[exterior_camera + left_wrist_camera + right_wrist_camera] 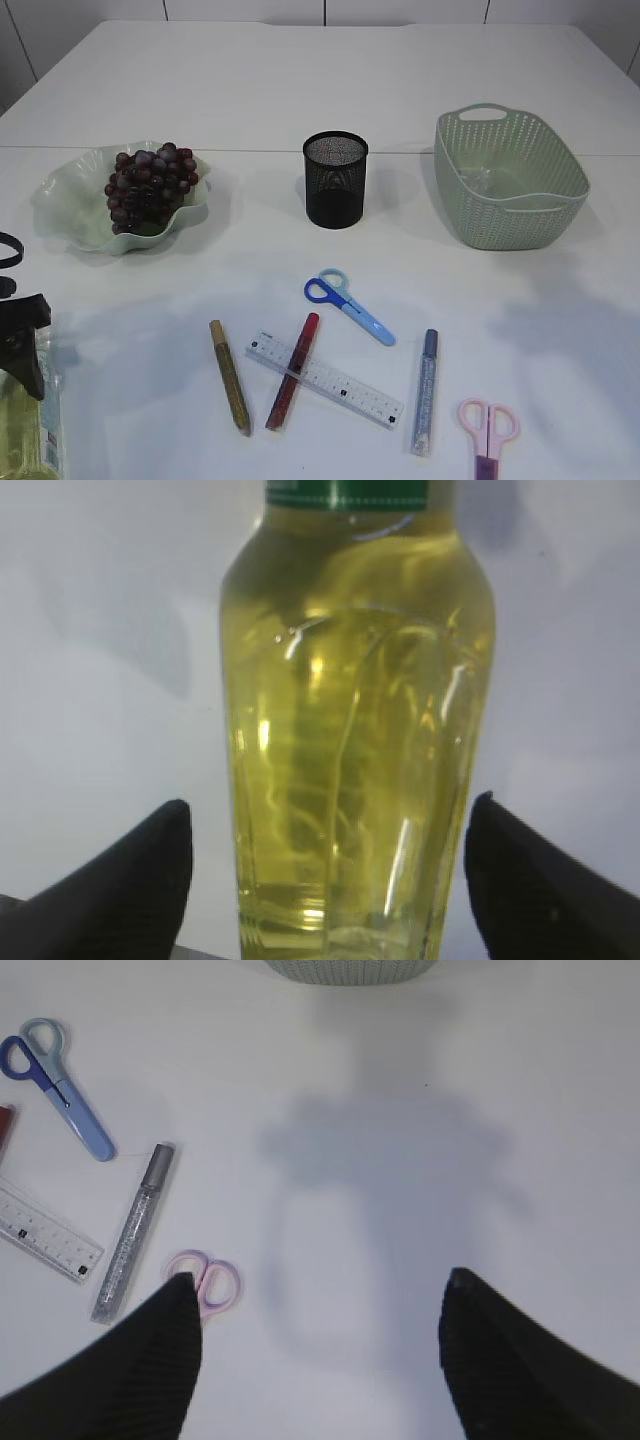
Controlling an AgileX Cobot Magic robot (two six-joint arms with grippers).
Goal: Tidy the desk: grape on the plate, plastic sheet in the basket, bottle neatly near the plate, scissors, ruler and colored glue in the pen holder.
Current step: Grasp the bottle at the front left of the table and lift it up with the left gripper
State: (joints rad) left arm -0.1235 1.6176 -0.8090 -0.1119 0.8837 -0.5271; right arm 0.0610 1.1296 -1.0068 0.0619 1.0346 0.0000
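The bottle (30,420) of yellow liquid lies at the table's front left corner, with a green band near its cap (345,492). My left gripper (330,820) stands open astride the bottle (350,730), with a gap showing on the left side. My right gripper (320,1290) hangs open over bare table, out of the exterior view. The grape (150,185) bunch rests on the pale green plate (70,195). Blue scissors (350,305), a ruler (330,378), pink scissors (488,430) and red (293,370), gold (230,375) and silver (427,390) glue sticks lie in front of the black mesh pen holder (336,180).
The green basket (510,180) stands at the back right, with something clear and glossy, probably the plastic sheet (487,180), on its floor. In the right wrist view the pink scissors (210,1282) lie just beside my left fingertip, and the silver glue (135,1230) lies left of them.
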